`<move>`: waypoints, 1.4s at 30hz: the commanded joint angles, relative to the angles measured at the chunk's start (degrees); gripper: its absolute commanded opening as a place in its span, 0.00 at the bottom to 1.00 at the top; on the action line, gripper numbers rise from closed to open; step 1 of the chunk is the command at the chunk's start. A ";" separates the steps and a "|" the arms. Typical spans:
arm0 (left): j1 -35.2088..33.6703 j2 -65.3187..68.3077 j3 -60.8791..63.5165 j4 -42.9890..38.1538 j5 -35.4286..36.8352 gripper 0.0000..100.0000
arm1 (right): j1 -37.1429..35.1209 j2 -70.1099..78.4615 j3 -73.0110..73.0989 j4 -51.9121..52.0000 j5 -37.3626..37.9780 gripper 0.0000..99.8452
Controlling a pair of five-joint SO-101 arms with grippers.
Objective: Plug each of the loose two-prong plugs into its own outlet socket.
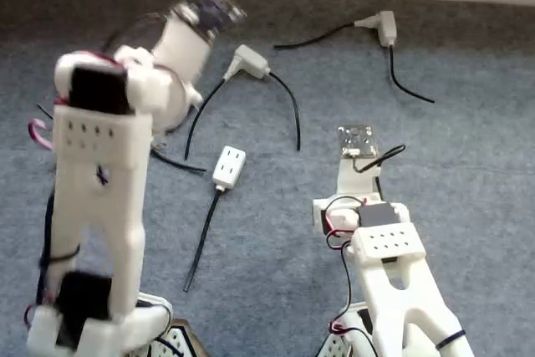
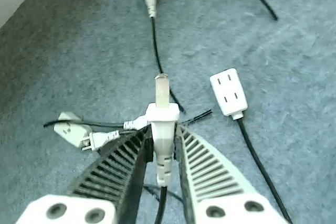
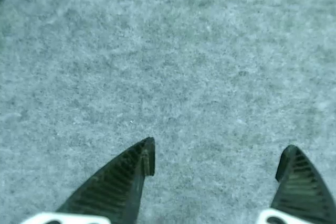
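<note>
Clamping one plug point(image 2: 163, 121), the left gripper point(image 2: 161, 134) is moving well above the carpet; nothing is plugged in yet, and the right gripper point(image 3: 218, 158) is gaping empty.

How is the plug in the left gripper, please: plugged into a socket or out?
Out. The left gripper is shut on the plug, whose bare prongs stand clear of the outlet socket.

Bare carpet point(image 3: 168, 51) beneath right fingers point(image 3: 128, 179), black cords point(image 2: 154, 40) looping beside outlet socket point(image 1: 229, 165)
</note>
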 commanded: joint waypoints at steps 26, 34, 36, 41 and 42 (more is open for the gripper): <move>17.98 -70.37 104.22 -85.80 31.82 0.00 | 2.24 -0.57 -4.70 -3.03 -4.57 0.16; 17.27 -77.93 110.37 -89.23 36.48 0.00 | 1.98 -0.57 -14.73 -2.86 -4.66 0.16; 16.04 -78.02 110.37 -88.00 36.57 0.00 | 1.98 -0.57 -17.01 -2.86 -4.66 0.15; 14.99 -78.02 110.37 -87.12 36.57 0.00 | 1.98 -0.57 -23.78 -2.86 -4.66 0.00; 15.25 -77.93 110.46 -87.12 36.57 0.00 | 1.98 -0.66 -25.71 -2.86 -4.66 0.02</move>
